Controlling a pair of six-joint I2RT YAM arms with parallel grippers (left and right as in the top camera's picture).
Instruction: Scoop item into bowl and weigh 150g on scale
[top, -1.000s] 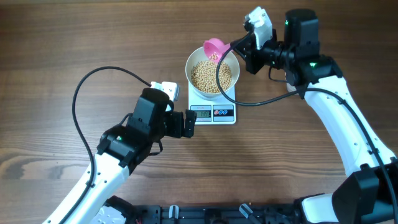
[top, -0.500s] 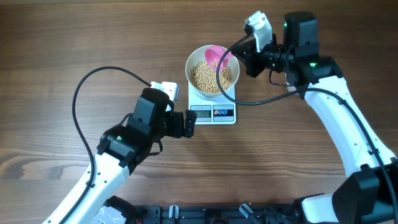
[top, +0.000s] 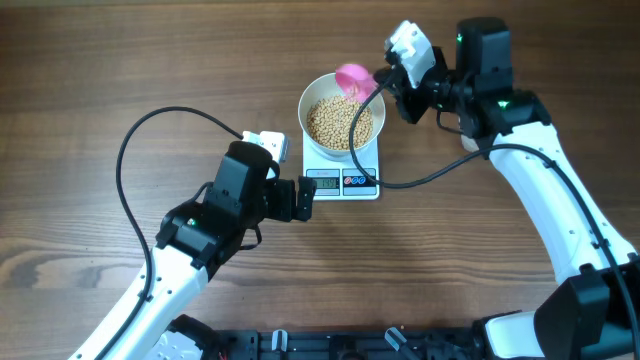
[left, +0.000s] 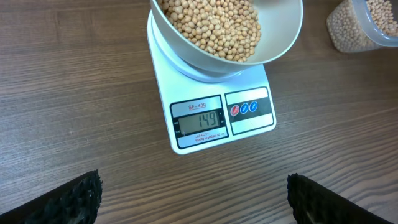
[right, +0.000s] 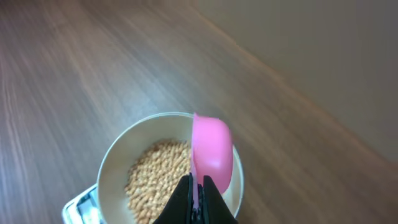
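Right gripper (right: 198, 200): jaws pinched tight on the thin handle of a pink scoop (right: 212, 152). The scoop's cup is just ahead of the fingertips, tipped on its side, above the rim of the bowl (right: 112, 165). Beans (right: 158, 180) lie ahead of and below the jaws, heaped inside the bowl.

Left gripper (left: 193, 202): jaws spread wide, nothing between them. Scale (left: 166, 93) is straight ahead of the gap, display edge nearest, with the bowl seated on it beyond. Display (left: 199, 120) reads "149"; the small label above it reads "SF-400". A panel of three round buttons sits beside the display. Clear container (left: 364, 25) of more beans is further ahead, past the right-hand finger's side.
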